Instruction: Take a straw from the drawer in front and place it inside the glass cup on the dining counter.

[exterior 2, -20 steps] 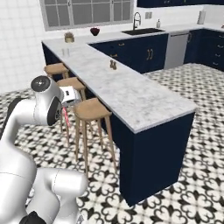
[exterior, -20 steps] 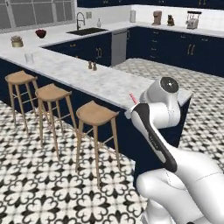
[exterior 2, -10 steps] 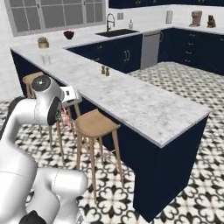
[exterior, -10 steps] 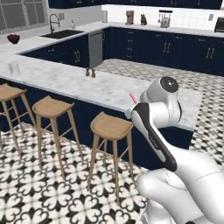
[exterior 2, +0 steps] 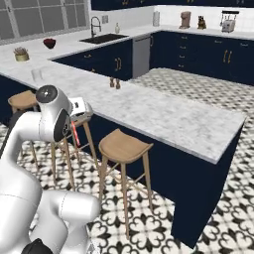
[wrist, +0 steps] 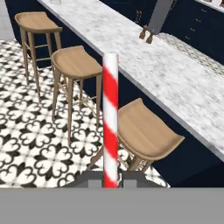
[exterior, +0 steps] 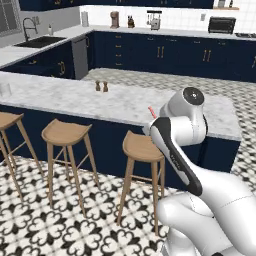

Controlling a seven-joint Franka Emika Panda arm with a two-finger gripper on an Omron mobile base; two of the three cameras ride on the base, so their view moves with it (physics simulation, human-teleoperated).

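Dining counter (exterior 2: 163, 116): long marble top; its near edge is behind the wooden stools (wrist: 146, 131).
Floor (exterior: 45, 225): open patterned tile before the stools.
Gripper (wrist: 110, 180): clamped on the straw (wrist: 110, 118), upright, short of the counter edge.
Glass cup (exterior 2: 36, 74): probably the small clear shape at the far end.

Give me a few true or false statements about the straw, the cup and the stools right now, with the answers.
1. The gripper is shut on the straw. True.
2. The straw is plain blue. False: it is red and white striped.
3. The glass cup stands on the dining counter. True.
4. The straw is already in the glass cup. False: the gripper holds it, away from the cup.
5. The stools have wooden seats. True.
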